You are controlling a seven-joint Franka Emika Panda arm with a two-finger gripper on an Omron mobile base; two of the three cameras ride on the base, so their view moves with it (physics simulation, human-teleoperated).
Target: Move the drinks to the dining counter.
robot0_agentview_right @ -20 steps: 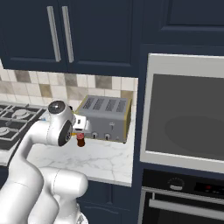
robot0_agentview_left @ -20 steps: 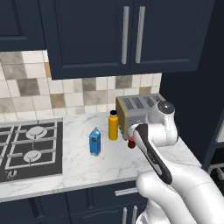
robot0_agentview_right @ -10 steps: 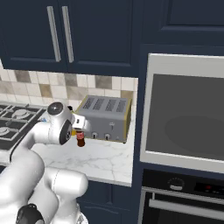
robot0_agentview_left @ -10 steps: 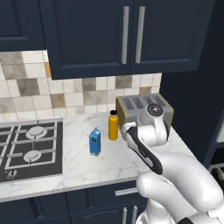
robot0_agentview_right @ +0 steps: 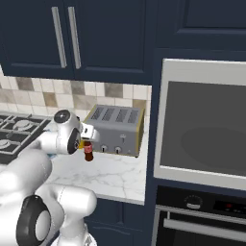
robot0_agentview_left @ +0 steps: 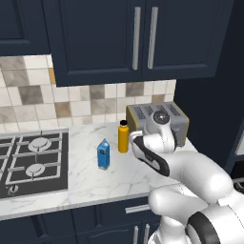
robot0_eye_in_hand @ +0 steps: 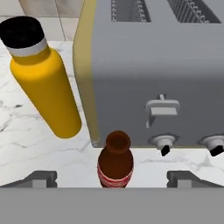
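End effector [robot0_eye_in_hand: 114, 178] was wide open, holding nothing. In the hand view its two dark fingertips [robot0_eye_in_hand: 40, 177] sat well apart at the bottom, either side of the cola bottle [robot0_eye_in_hand: 115, 162], neither one touching it.

Cola bottle: dark brown, red label, upright on the marble bench [robot0_agentview_left: 76, 183], just in front of the steel toaster [robot0_eye_in_hand: 157, 74], left of its lever and knobs. In the right base view the cola bottle [robot0_agentview_right: 89, 152] showed just under the end effector [robot0_agentview_right: 88, 132], in front of the toaster's [robot0_agentview_right: 115, 129] near-left corner.

Yellow-orange bottle [robot0_agentview_left: 123, 137] with black cap: upright, just left of the toaster [robot0_agentview_left: 176, 119], near the backsplash tiles [robot0_agentview_left: 71, 97]. In the hand view this bottle [robot0_eye_in_hand: 43, 83] looked tilted, but that came from the camera angle.

Blue carton [robot0_agentview_left: 103, 154]: upright on the bench, in front-left of the yellow-orange bottle, apart from it, between that bottle and the gas stove [robot0_agentview_left: 31, 162].

All three drinks were on the stove-side bench. White arm [robot0_agentview_left: 164, 152] reached in from the lower right, hand low beside the toaster front. Wall oven [robot0_agentview_right: 202, 129] was right of the bench end.
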